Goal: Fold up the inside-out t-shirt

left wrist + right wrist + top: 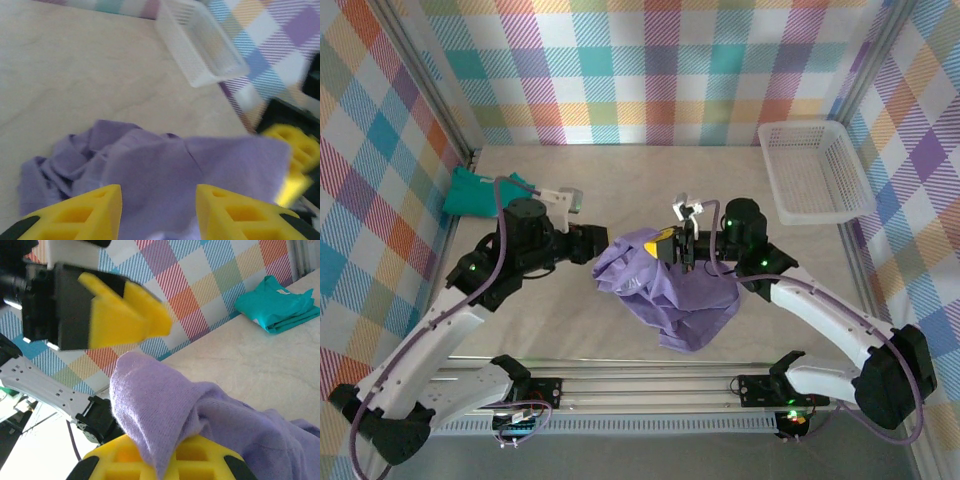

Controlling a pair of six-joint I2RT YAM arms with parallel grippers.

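Lavender t-shirt (pixel 675 295) bunched on worktop (pixel 540 320) left of white basket (pixel 815 170); R tool (pixel 681 246) clamped on its raised edge (prob. a hem), L tool (pixel 159 200) apart, so grab a far corner, pull taut & flat.

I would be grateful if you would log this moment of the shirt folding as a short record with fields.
Garment: inside-out t-shirt, lavender, bunched mid-table, not yet folded
Right side: right gripper shut on a raised fold of the shirt
Left side: left gripper with fingers apart, next to that fold, apparently not gripping
Far left: teal folded garment
Far right: white mesh basket
Surface: pale table
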